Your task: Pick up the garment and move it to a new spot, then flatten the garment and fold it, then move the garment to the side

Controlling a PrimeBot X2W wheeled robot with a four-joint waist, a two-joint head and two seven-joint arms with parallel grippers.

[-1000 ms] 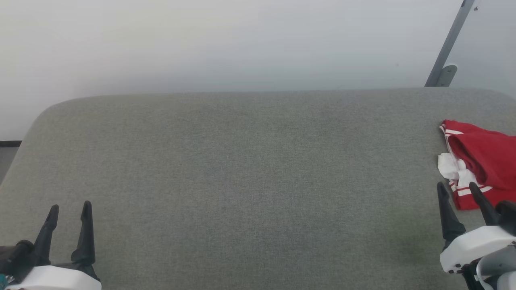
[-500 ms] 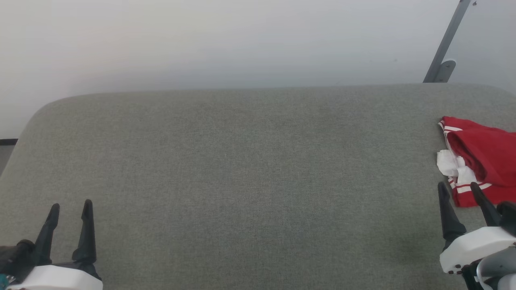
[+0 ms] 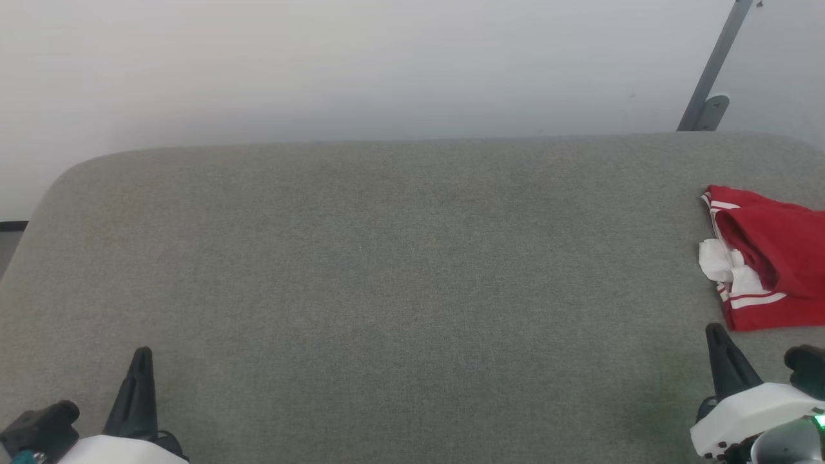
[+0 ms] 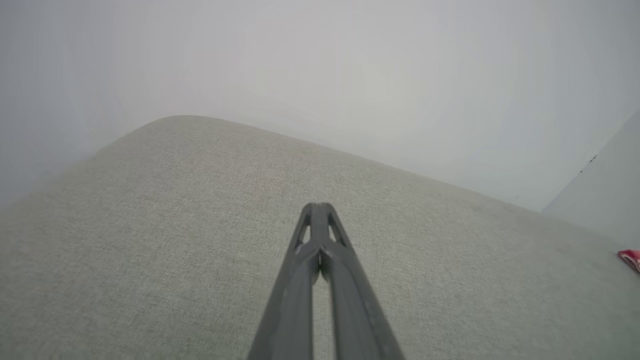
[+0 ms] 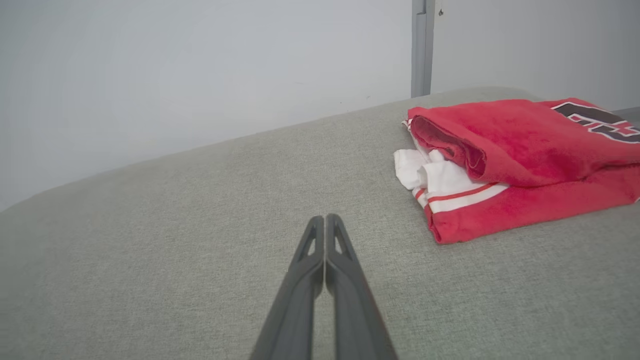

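The garment lies folded at the right edge of the grey padded surface, red with white striped trim and a white sleeve bunched at its left side. In the right wrist view the garment sits up and to the right, dark lettering showing at its far end. My right gripper is shut with nothing in it, short of the garment and to its left; in the head view it stands just below the garment's near corner. My left gripper is shut and empty over bare fabric, at the lower left in the head view.
The grey padded surface spreads wide between the two grippers, with a rounded far-left corner. A pale wall stands behind it, and a grey metal strut leans up at the back right. A sliver of the garment shows at the left wrist view's right edge.
Both grippers have gone from open to shut, holding nothing, and both have drawn back toward the bottom of the head view. The garment has stayed put.
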